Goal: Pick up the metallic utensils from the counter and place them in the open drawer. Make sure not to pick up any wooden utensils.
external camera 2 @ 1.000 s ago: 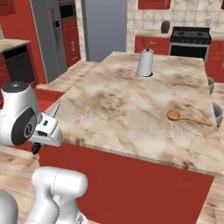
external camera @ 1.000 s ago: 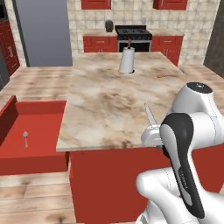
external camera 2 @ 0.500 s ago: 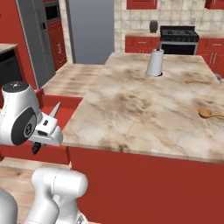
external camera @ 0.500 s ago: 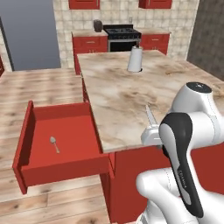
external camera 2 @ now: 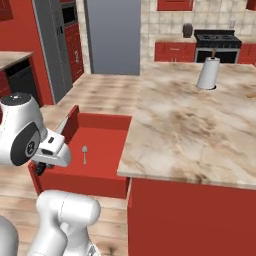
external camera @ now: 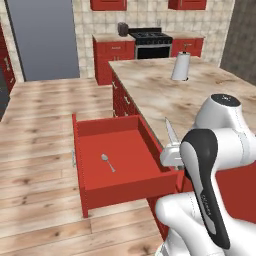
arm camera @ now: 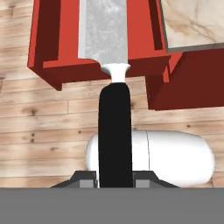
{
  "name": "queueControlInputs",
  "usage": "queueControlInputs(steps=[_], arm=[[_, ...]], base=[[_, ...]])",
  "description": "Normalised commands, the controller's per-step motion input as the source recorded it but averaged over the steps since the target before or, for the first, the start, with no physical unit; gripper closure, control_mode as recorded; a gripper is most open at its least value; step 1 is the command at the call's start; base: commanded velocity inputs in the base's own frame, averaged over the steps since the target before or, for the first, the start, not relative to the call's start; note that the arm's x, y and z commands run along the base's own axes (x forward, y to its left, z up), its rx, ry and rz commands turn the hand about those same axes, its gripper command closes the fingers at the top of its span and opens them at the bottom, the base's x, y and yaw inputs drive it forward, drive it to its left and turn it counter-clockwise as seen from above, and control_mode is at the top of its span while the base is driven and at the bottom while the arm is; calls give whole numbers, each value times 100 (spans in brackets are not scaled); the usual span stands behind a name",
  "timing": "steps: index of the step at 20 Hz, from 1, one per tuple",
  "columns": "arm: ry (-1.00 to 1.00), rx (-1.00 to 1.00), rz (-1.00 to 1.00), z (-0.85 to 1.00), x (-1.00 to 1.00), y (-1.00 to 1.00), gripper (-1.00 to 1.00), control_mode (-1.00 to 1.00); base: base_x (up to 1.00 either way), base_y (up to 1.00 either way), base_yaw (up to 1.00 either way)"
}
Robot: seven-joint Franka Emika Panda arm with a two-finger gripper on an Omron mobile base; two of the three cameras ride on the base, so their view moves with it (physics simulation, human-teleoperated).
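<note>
Holding the knife by its black handle, the gripper has its two fingers pressed on both sides of the handle, at the bottom of the hand view. The silver blade points away from the hand, and from this camera it lies across the red front of the drawer. In the left base view the blade stands up beside the arm, just right of the drawer, at the edge of the counter. In the right base view the blade tip shows beside the drawer's left wall.

Inside the drawer, the metal spoon lies flat on the red floor, near the middle, with its bowl toward the far side. In the right base view the spoon lies also on the floor of the drawer, well apart from the knife.

Right of the drawer, the counter goes far back. On its far part, well away from the drawer, a white paper towel roll stands upright. Beyond the counter, against the back wall, stand red cabinets and a dark stove. Far left of the drawer there is a grey fridge on the wooden floor.
</note>
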Motion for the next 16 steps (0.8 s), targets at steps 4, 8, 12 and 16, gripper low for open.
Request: queueControlInputs(steps=[4,8,12,16], arm=[[0,0,0,0,0,0,100,100],[0,0,0,0,0,0,100,100],[0,0,0,0,0,0,100,100],[0,0,0,0,0,0,100,100]], base=[[46,9,-1],[63,0,-11],[72,5,-16],[45,33,-15]])
